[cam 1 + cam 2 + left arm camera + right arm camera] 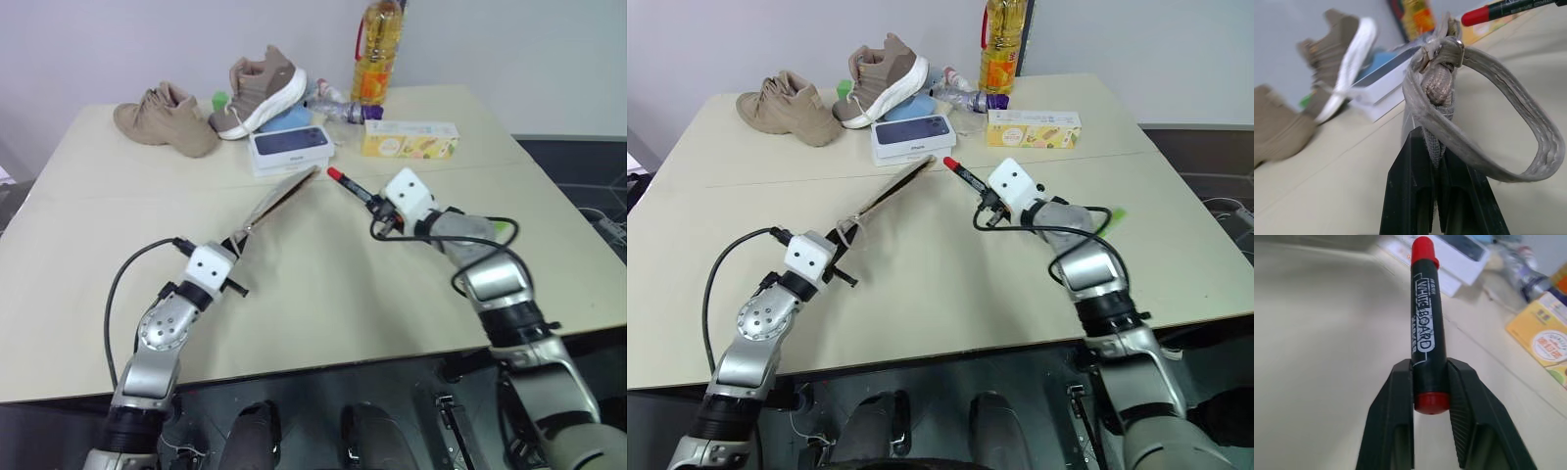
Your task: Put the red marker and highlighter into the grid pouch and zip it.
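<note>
The grid pouch (284, 199) hangs lifted off the table, tilted up and away towards the phone box. My left gripper (238, 245) is shut on its near end. In the left wrist view the fingers (1415, 196) pinch the grey fabric (1436, 147) just below the metal ring and a looped strap (1508, 132). My right gripper (372, 200) is shut on the red marker (348, 184), whose red tip points at the pouch's far end, a little apart from it. The marker's (1423, 333) black barrel sits between the fingers (1393, 401). A bit of the lime-green highlighter (1114, 213) lies on the table behind my right forearm.
At the table's far side stand a white phone box (289, 147), two tan shoes (167, 119) (263, 88), a small green object (220, 100), an oil bottle (377, 49), a lying plastic bottle (338, 110) and a yellow carton (409, 139).
</note>
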`<state>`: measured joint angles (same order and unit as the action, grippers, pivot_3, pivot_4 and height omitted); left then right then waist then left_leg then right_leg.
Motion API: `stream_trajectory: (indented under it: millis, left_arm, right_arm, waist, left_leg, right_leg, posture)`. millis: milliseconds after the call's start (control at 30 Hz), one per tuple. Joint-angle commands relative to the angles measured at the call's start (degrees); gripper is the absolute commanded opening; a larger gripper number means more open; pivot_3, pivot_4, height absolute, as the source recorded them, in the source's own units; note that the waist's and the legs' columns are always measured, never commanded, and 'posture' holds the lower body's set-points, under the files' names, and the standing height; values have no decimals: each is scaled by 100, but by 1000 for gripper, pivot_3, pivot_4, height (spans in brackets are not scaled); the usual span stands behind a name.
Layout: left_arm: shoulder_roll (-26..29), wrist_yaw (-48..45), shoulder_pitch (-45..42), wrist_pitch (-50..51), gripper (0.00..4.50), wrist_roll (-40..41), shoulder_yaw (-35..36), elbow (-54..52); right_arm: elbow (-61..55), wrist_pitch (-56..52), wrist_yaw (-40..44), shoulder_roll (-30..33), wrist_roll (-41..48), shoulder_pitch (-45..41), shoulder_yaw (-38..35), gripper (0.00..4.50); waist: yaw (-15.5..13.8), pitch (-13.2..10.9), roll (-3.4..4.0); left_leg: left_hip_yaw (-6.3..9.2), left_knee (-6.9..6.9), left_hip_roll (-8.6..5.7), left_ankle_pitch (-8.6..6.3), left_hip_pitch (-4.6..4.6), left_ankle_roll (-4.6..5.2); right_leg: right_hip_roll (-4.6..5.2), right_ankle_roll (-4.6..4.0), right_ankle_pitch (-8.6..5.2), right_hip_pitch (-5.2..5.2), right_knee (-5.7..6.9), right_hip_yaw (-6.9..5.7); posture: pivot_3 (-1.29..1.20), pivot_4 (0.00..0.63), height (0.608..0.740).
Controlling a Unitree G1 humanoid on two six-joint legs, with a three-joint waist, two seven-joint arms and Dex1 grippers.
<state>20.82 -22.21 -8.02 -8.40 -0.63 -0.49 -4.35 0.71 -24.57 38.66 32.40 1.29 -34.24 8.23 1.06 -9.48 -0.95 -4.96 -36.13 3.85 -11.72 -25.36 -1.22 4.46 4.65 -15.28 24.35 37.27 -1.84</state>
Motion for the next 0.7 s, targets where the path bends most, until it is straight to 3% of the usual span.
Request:
stream_trajectory:
  millis: [33, 700]
  left_arm:
    - [17, -169, -141, -167, 0, 132, -36, 20]
    - [46, -483, -70, -335, 0, 185, -137, -105]
  right_arm:
    - [-716, 80, 440, 279, 330, 92, -291, 402]
    - [-865, 248, 755, 621, 108, 172, -62, 402]
  waist:
    - [-7, 0, 1]
    - [-42, -1, 0]
  left_leg:
    - [2, 0, 0, 0, 0, 0]
    - [1, -9, -3, 0, -2, 0]
  right_leg:
    - [-1, 0, 0, 0, 2, 0]
    - [4, -2, -1, -4, 0, 1]
  posture:
    - [0, 150, 736]
    - [0, 150, 736]
